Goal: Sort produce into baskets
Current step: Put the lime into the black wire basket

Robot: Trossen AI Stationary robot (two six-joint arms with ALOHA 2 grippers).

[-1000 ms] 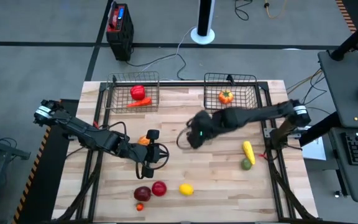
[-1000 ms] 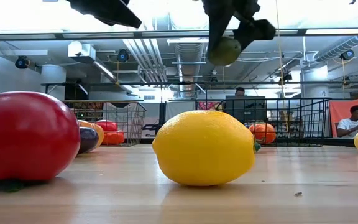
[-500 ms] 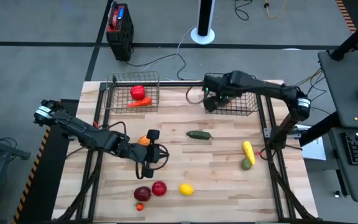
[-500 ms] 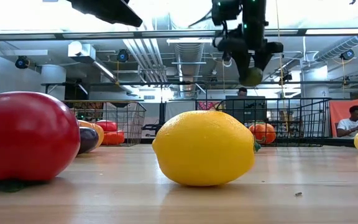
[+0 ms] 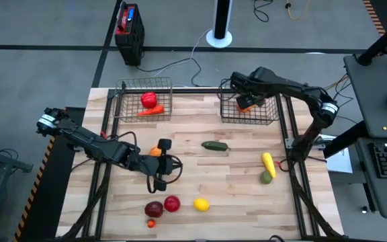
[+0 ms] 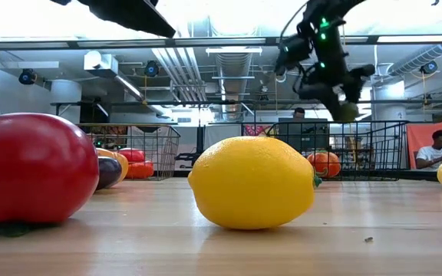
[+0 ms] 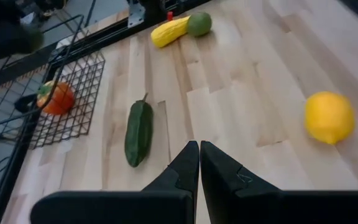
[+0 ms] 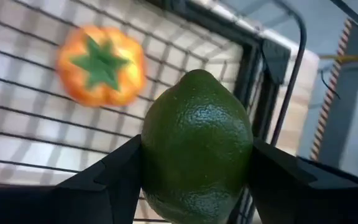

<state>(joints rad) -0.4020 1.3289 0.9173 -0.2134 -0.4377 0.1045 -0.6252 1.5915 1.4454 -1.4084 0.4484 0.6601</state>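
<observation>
right claw (image 8: 194, 180) grasping green lime (image 8: 196, 163) over 1 o'clock basket (image 5: 269, 115) holding orange pepper (image 8: 101, 64) | left claw (image 7: 199, 163) clenched, empty, worktop (image 5: 234, 181) centre

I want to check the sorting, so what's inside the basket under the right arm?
One orange pepper with a green stem lies in the right basket. The right gripper holds a green lime above it. The gripper and lime hide part of the basket floor.

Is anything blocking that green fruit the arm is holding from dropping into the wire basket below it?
Nothing visible does. The right gripper holds the lime above the right basket; only an orange pepper lies inside, off to one side.
</observation>
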